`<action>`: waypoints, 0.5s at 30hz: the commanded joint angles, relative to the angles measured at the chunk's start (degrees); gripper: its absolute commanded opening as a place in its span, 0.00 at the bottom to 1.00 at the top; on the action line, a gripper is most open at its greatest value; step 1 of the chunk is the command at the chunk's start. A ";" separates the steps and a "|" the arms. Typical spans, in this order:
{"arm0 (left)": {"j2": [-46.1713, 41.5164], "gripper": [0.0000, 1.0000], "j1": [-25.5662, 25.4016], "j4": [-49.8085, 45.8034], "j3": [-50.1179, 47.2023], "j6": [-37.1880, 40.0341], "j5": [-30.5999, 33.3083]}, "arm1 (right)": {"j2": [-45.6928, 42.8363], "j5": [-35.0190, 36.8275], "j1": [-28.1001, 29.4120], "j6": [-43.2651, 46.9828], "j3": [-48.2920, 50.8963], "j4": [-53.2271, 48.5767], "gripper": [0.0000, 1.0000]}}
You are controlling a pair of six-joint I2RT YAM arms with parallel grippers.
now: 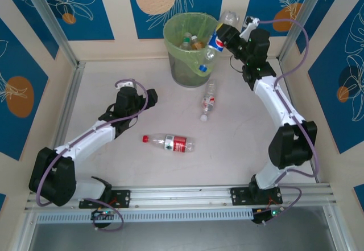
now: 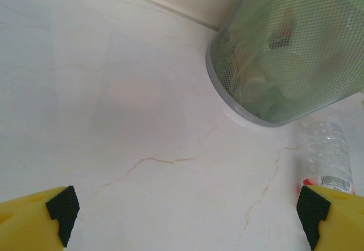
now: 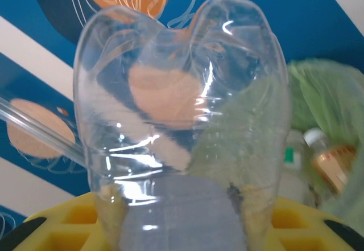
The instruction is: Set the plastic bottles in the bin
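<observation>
step: binning held bottle (image 1: 215,41) | right gripper (image 1: 223,36) clamped on it at bin (image 1: 185,75) rim, upper centre | left gripper (image 1: 127,85) jaws apart | next: clear rim, release, then red-cap bottle (image 1: 169,143)

A cracked white table (image 2: 142,91) was seen. Blue walls (image 1: 54,6) with orange circles were set from nine to three o'clock.

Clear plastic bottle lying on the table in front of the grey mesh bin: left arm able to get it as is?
Probably yes. The left gripper is open, and only bare white table lies between it and the clear plastic bottle by the round grey mesh bin.
</observation>
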State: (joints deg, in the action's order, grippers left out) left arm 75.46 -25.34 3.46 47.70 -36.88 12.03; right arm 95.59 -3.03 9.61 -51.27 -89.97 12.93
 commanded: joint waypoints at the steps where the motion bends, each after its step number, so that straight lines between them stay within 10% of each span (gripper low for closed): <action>1: -2.67 1.00 0.99 -1.69 0.41 2.13 0.63 | 3.78 5.08 -0.16 -3.88 -5.45 7.22 0.41; 15: -7.53 1.00 1.52 -4.74 -1.36 2.36 2.15 | 30.70 18.33 1.11 13.51 -36.89 13.94 0.40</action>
State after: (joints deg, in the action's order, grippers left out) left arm 70.50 -24.73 0.64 47.27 -35.46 12.51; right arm 122.50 12.53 10.09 -45.60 -121.16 24.12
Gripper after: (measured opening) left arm 0.995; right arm 0.401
